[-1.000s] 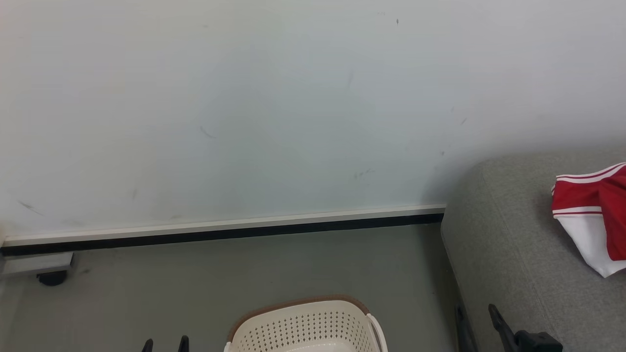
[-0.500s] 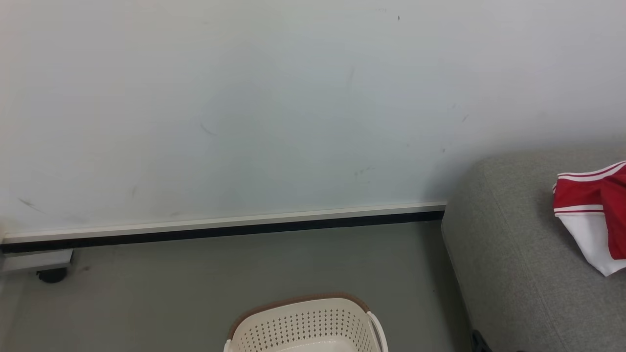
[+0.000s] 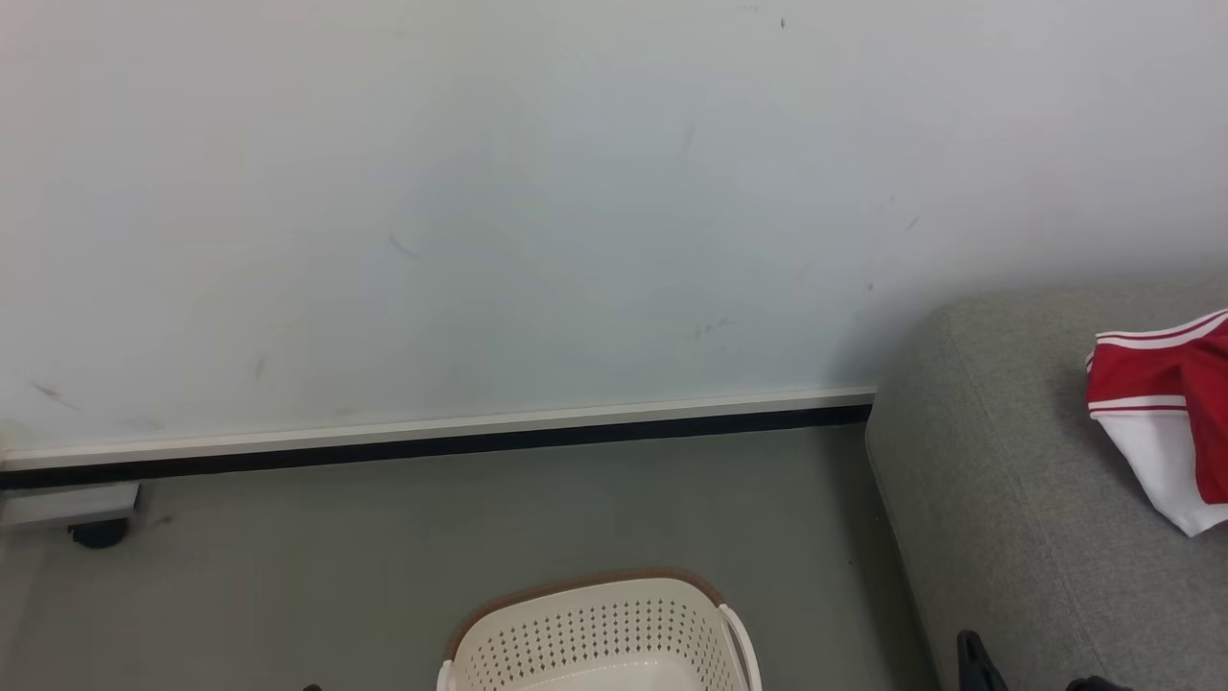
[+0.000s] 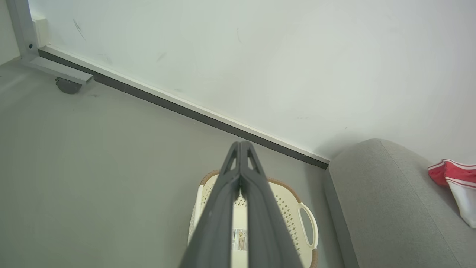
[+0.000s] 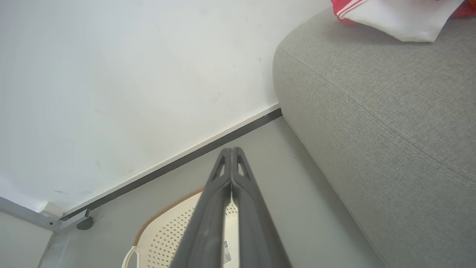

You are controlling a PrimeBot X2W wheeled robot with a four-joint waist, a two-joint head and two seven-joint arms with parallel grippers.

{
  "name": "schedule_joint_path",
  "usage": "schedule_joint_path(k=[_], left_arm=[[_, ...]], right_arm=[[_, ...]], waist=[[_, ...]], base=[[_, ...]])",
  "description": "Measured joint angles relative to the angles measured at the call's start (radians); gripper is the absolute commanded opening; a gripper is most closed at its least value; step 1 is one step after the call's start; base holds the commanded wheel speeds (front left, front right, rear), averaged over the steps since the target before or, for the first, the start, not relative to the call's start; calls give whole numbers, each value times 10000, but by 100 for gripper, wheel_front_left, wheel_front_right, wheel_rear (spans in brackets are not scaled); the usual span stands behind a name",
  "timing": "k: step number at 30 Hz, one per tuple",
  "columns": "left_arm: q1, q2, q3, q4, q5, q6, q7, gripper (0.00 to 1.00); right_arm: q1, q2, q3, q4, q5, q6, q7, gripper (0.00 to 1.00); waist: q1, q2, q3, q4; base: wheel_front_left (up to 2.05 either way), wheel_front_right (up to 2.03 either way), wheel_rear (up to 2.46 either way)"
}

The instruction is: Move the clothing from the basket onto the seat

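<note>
- Pale scuffed wall meets smooth grey-green floor along one dark baseboard capped by a light strip.
- One piece of clothing, crumpled red fabric with a white panel and white stripe trim, lies on the seat. It is well apart from both grippers: far right of the fingertips in the left wrist view, and up and right of them in the right wrist view.
- One seat: light grey speckled woven upholstery with a rounded edge. Its seam line shows in the right wrist view, running to the right of the fingers.
- One basket stands on the floor near the seat. It is cream perforated plastic, rounded, with a brown rim band. In both wrist views it sits beneath and behind the fingers.
- In the left wrist view one white loop handle shows right of the fingers, and one label sticker on the basket's bottom shows through the slit between them.
- Left gripper: two dark fingers pressed together at the tips, holding nothing.
- Right gripper: two dark fingers likewise tip to tip, holding nothing.
- One dark caster wheel sits under a grey metal frame foot, far up and left of the left fingers.
</note>
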Motion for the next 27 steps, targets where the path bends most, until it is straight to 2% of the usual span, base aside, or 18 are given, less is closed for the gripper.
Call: schedule_joint_path(k=[27], left_arm=[[-819,-2,345,364,-3877,-251,1212,0]], right_arm=[[-259,0,-633,-523,4199,0,823,0]], waist=[[0,0,256,-37]], base=[[0,0,0]])
